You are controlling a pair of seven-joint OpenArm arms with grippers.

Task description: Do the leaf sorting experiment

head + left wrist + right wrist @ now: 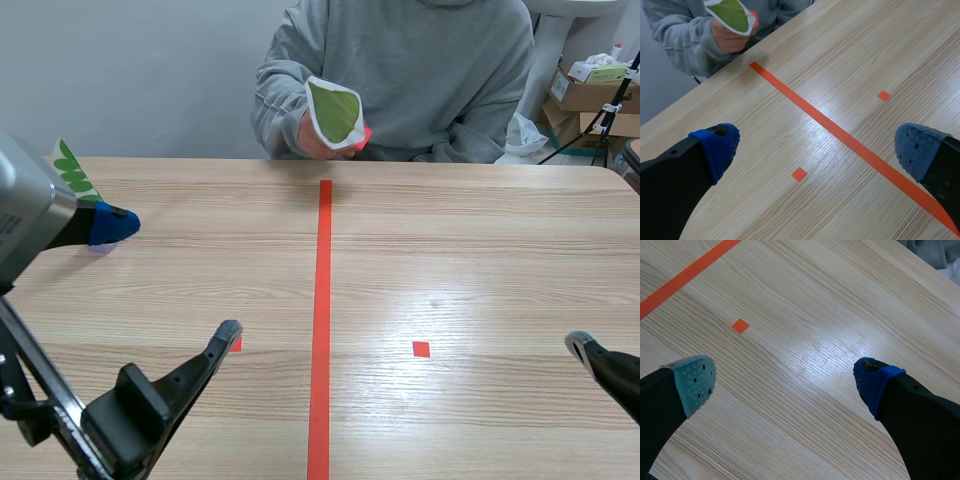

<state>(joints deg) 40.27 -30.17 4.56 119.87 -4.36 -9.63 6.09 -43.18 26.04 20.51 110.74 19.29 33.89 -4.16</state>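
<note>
Waiting appeared to be the step in hand. A person seated across the surface [480, 250] held the broad-leaf card [335, 110], a white card printed with one wide green leaf, upright in one hand [305, 140]. It hung above the far end of the orange-red tape line [323, 320], clear of the wood. A fern-leaf card [72, 170] stood near the far left edge, just behind the left fingers [110, 224]; whether it lay flat or was propped could not be told. The left fingers were spread wide with nothing between them, over the left half near a small red square [799, 174]. The right fingers [692, 382] were likewise wide apart and empty, low over the right half, well apart from both cards.

Doing this well probably meant keeping both arms off the centre until the hand had set the broad-leaf card down and drawn clear. A thin, slightly curled card would likely be hard to lift off flat wood, so taking it by a raised edge and closing gently seemed safer. Which arm should take it depended on where it landed.
</note>
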